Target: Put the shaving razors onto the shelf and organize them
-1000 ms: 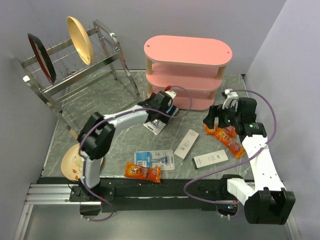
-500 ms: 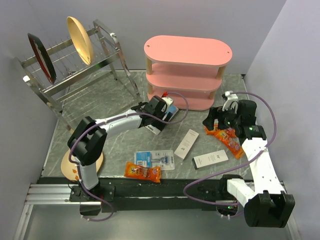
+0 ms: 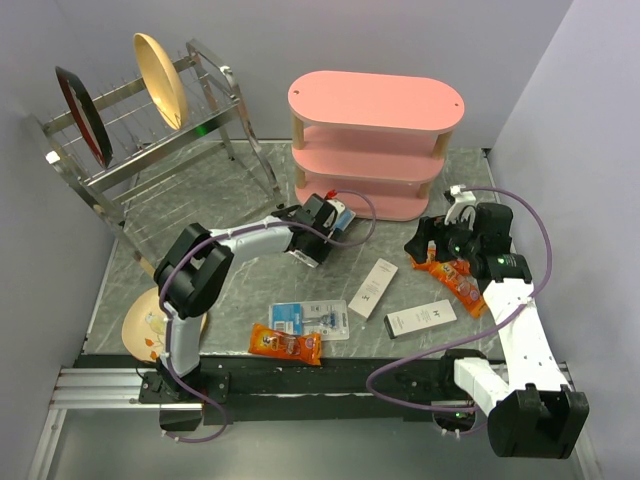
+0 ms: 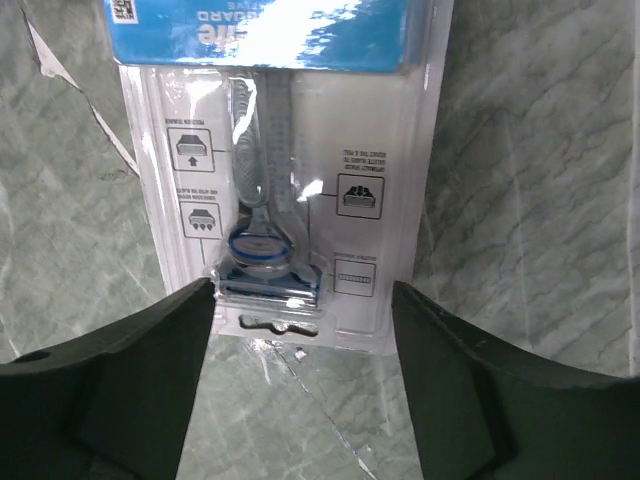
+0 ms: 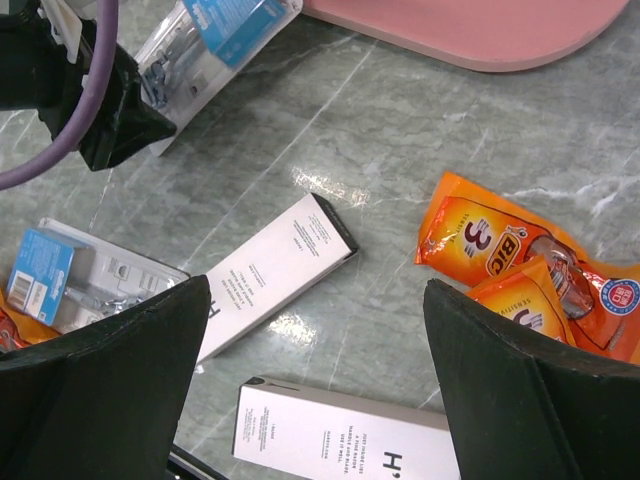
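One razor pack (image 4: 280, 180) lies flat on the marble just in front of the pink shelf (image 3: 375, 100). My left gripper (image 4: 303, 292) is low over the pack's near end. Its fingers (image 4: 150, 350) stand either side of that end, open, with no grip showing. In the top view the left gripper (image 3: 320, 224) covers most of this pack (image 3: 342, 217). A second razor pack (image 3: 310, 317) lies near the table's front, also in the right wrist view (image 5: 70, 280). My right gripper (image 3: 432, 245) hangs open above the table near the white boxes, holding nothing.
Two white oblong boxes (image 3: 372, 288) (image 3: 420, 318) lie between the arms. Orange packets (image 3: 455, 275) sit at the front (image 3: 285, 343) and under the right arm. A metal dish rack (image 3: 150, 130) with plates stands at the back left. A plate (image 3: 140, 325) lies by the left arm's base.
The left gripper's jaws have narrowed around the razor pack's near end and the arm has shifted a little. The right arm has not moved.
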`<action>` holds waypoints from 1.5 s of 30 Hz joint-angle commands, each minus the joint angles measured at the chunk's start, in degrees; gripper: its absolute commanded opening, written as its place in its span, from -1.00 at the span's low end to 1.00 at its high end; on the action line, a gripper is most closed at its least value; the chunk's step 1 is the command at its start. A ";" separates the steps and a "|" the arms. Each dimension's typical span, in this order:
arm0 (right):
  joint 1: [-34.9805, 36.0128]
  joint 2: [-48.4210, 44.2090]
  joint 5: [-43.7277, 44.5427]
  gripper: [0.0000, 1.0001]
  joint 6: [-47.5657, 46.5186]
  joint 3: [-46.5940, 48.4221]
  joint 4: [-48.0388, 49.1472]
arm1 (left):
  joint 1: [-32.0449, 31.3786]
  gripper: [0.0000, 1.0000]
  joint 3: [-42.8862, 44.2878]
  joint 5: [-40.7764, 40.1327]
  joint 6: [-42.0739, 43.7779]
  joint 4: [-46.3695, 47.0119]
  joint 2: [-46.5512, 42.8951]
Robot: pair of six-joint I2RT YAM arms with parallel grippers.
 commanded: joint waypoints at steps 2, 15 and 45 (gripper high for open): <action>-0.42 -0.12 -0.65 0.87 0.56 -0.59 2.29 | 0.29 0.38 1.44 1.54 -0.45 -0.23 0.87; -0.86 0.32 -0.39 0.87 0.30 -0.07 1.42 | 3.54 0.71 -1.11 0.38 -4.22 -1.81 -7.02; -1.92 0.15 -0.21 0.87 1.00 -1.65 2.21 | 3.63 -0.01 7.85 5.06 -3.00 2.41 3.86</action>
